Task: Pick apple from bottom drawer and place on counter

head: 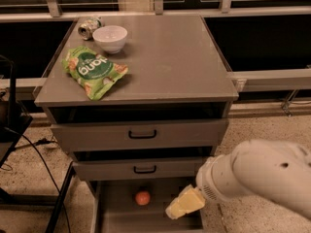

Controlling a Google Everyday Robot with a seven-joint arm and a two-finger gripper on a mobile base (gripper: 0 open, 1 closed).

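Note:
The small red-orange apple (142, 197) lies on the floor of the pulled-out bottom drawer (116, 217), near its back, below the two closed drawer fronts. My gripper (183, 204) hangs at the end of the thick white arm, over the right part of that drawer, a short way right of the apple and slightly lower in the picture. Its yellowish end points down and left toward the drawer floor. The grey counter (170, 57) spreads above as the cabinet's top.
On the counter's left side lie a green snack bag (93, 71), a white bowl (110, 37) and a tipped can (88, 27). A black stand and cables (19, 135) sit left of the cabinet. Speckled floor (262, 125) lies to the right.

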